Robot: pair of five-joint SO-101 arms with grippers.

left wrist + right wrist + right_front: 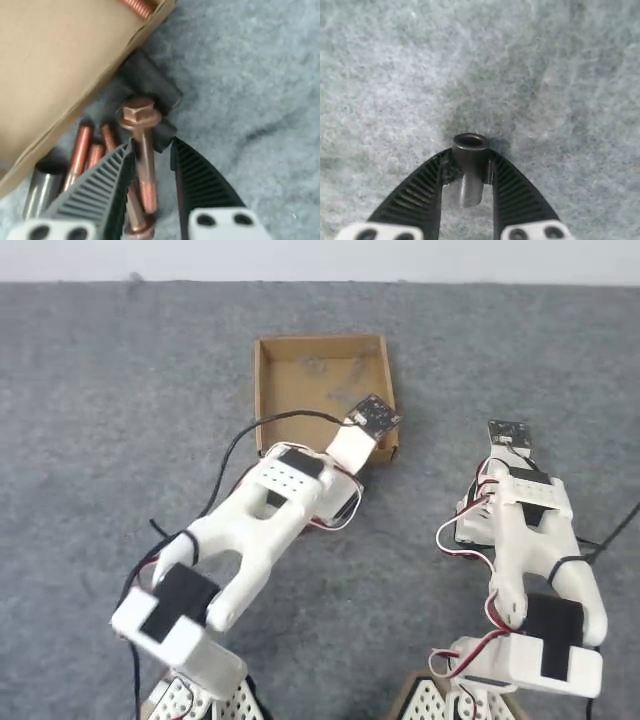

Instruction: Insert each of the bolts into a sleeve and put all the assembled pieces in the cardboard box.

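My left gripper (151, 145) is open astride a copper flanged bolt (144, 160), which rests against one finger (100, 185) with a gap to the other. Three more copper bolts (80, 152) and a shiny sleeve (42, 187) lie under it beside the cardboard box (60, 75). A dark sleeve (150, 82) lies just past the bolt's head. Another bolt's thread (140, 6) shows inside the box. My right gripper (470, 152) is shut on a dark sleeve (470, 145), its open end facing up, over grey carpet. The left arm (270, 520) reaches to the near right corner of the box (265, 390).
Grey carpet (120, 420) covers the table. The right arm (535, 530) stands to the right of the box, apart from it. Black and red cables (235, 455) trail along both arms.
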